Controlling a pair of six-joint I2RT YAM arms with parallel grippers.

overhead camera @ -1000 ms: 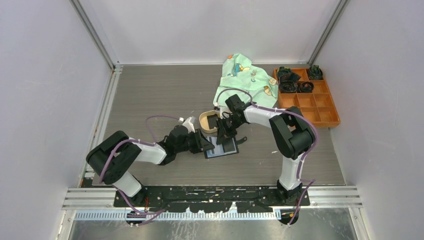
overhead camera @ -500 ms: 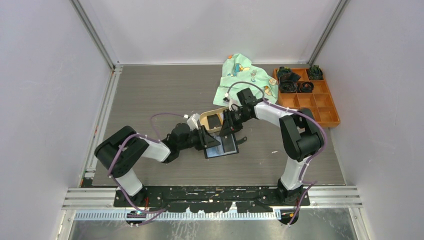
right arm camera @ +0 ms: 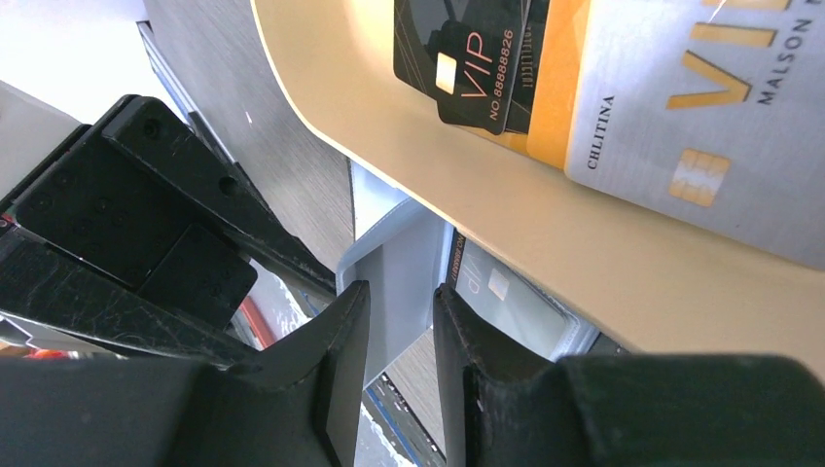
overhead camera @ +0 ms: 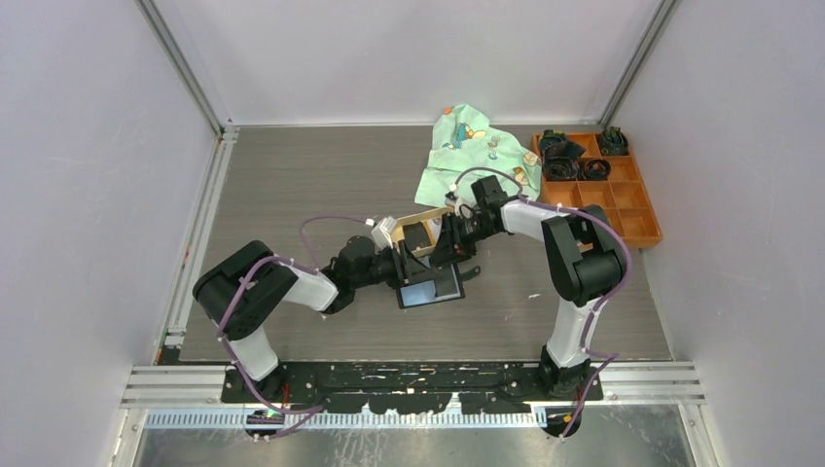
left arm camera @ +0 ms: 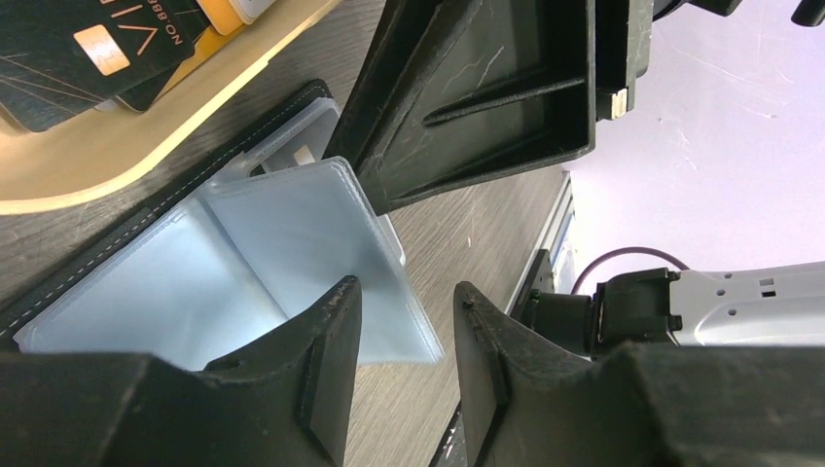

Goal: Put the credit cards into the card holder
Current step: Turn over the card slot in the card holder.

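Left tool (overhead camera: pixel 403 267) hangs over open card holder (overhead camera: pixel 438 289), whose long axis runs left-right.

place: robot lab cell | signs: white panel walls (overhead camera: pixel 88 195), aluminium rails (overhead camera: pixel 185 68), black mounting plate (overhead camera: pixel 418 375)

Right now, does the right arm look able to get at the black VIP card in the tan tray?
Probably yes: the right end effector is open beside the tan tray, and the black VIP card lies uncovered atop the stack. The tray's side wall stands between them.
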